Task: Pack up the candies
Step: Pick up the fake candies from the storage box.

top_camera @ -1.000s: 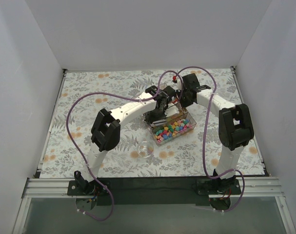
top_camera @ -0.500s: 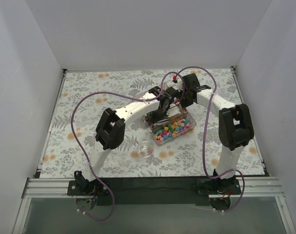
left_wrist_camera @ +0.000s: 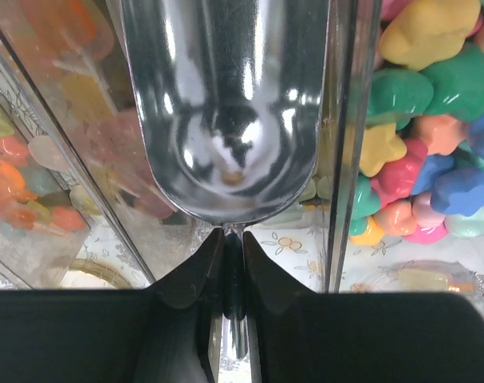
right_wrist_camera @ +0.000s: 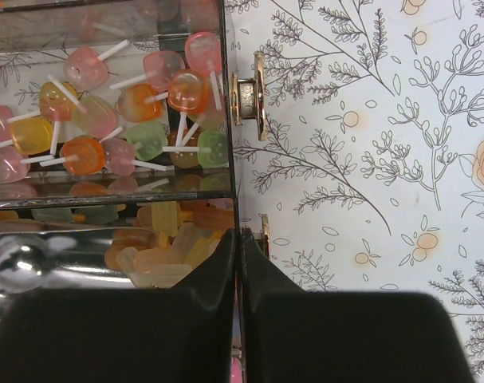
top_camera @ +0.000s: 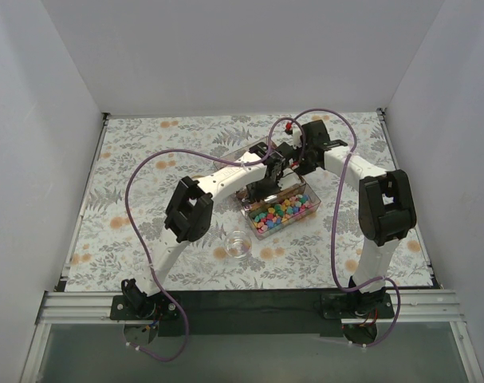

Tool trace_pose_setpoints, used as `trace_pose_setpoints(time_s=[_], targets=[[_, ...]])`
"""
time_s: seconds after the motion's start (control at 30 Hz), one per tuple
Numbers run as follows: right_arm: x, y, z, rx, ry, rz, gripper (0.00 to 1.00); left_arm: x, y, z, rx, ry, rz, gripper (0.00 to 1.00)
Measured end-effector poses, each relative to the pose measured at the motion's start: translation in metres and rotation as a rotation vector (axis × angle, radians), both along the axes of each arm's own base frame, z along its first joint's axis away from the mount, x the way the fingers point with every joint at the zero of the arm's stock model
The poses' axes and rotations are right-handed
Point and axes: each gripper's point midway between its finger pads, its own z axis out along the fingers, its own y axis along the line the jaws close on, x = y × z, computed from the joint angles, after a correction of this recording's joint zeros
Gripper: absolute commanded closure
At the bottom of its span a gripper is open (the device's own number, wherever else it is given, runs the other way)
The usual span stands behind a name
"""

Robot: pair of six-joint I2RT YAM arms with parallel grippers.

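Observation:
A clear compartment box point(top_camera: 260, 228) sits mid-table. Its near section holds bright mixed candies point(top_camera: 281, 211), seen close in the left wrist view point(left_wrist_camera: 417, 120). My left gripper point(top_camera: 267, 182) is shut on the thin handle of a shiny metal scoop point(left_wrist_camera: 226, 104). The scoop's bowl lies in the compartment beside the candies and looks empty. My right gripper point(top_camera: 293, 163) is shut on the box's thin clear wall point(right_wrist_camera: 230, 144). Next to it, pale orange and yellow sweets point(right_wrist_camera: 166, 239) and lollipop-like sweets on white sticks point(right_wrist_camera: 130, 112) fill the far compartments.
A small clear cup point(top_camera: 238, 244) stands on the fern-print cloth point(top_camera: 146, 159) in front of the box. Gold hinges point(right_wrist_camera: 248, 96) sit on the box's outer side. White walls enclose the table on three sides. Purple cables loop over both arms.
My left arm has reached further right and back, carrying the scoop deeper over the box. The right gripper has stayed on the box wall.

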Motion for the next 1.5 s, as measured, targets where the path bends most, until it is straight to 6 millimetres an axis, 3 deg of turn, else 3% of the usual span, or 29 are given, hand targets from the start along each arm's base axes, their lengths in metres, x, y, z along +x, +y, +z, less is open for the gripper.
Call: trace_pose_setpoints(time_s=[0.43,0.63,0.77,1.17,1.33,1.5], targets=[[0.007,0.0,0.0,0.056,-0.021,-0.025,0.99,0.001,-0.009,-0.003,-0.032,0.015,0.065,1.0],[0.007,-0.001,0.0,0.104,-0.027,-0.025,0.99,0.004,-0.014,-0.029,-0.073,0.002,0.102,1.0],[0.007,-0.001,0.0,0.14,-0.031,-0.021,0.99,0.005,-0.023,-0.028,-0.133,-0.013,0.106,1.0],[0.007,-0.001,0.001,0.148,-0.03,-0.018,0.99,0.007,-0.024,-0.028,-0.136,-0.019,0.106,1.0],[0.004,-0.001,0.001,0.153,-0.027,-0.02,0.99,0.009,-0.029,-0.018,-0.206,-0.065,0.104,1.0],[0.003,-0.002,0.001,0.162,-0.02,-0.024,0.99,0.01,-0.033,0.006,-0.298,-0.119,0.096,1.0]])
